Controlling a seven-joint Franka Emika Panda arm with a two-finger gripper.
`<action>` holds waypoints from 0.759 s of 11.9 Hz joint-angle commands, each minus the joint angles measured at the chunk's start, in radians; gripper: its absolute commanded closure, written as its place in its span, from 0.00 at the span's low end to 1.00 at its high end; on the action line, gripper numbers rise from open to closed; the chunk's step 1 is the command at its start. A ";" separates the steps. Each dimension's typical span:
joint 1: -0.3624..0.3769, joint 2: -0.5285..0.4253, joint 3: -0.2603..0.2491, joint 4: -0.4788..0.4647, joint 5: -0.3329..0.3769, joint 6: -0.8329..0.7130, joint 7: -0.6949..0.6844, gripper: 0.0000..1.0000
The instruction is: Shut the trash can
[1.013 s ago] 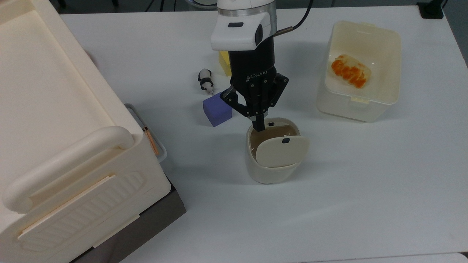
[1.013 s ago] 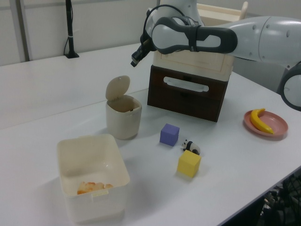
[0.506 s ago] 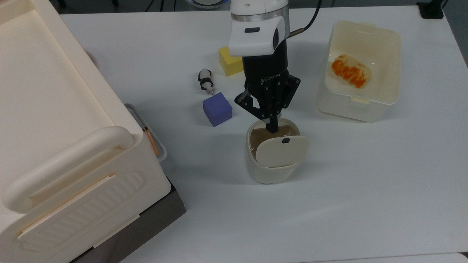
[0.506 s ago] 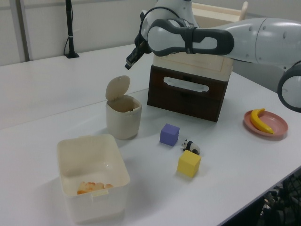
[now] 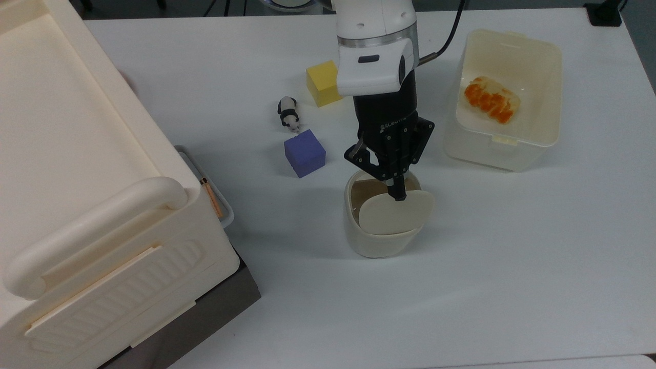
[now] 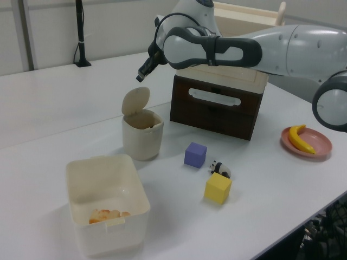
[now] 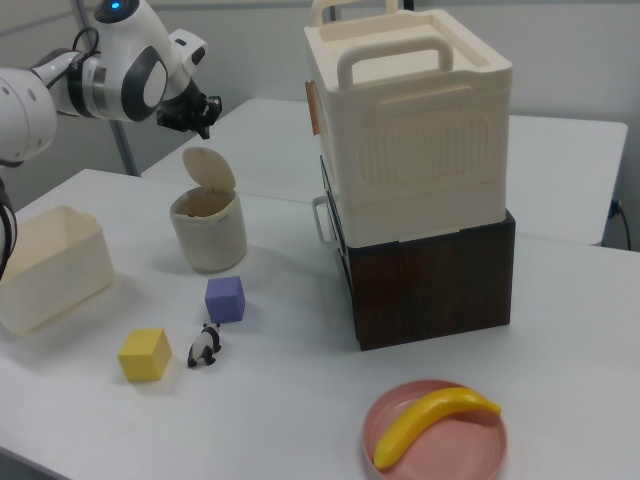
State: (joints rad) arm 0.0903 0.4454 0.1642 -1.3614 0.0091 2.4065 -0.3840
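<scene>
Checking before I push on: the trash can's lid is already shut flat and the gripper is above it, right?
Not quite. The trash can has its lid standing open, hinged upright above the rim, as the left view shows. The gripper is indeed above it, near the lid's top edge.

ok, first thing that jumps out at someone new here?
The robot's tool hanging just above the trash can, whose lid stands upright and open, mid-table. Next, the huge cream box stacked on a dark brown base, and the banana on a pink plate at the right view's bottom.
</scene>
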 commanded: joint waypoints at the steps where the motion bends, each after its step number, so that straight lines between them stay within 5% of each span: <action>1: 0.003 0.025 0.006 0.038 0.029 0.011 -0.041 1.00; 9: 0.003 0.033 0.005 0.027 0.029 0.010 -0.055 1.00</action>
State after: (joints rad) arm 0.0902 0.4713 0.1685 -1.3428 0.0091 2.4065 -0.4112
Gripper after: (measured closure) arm 0.991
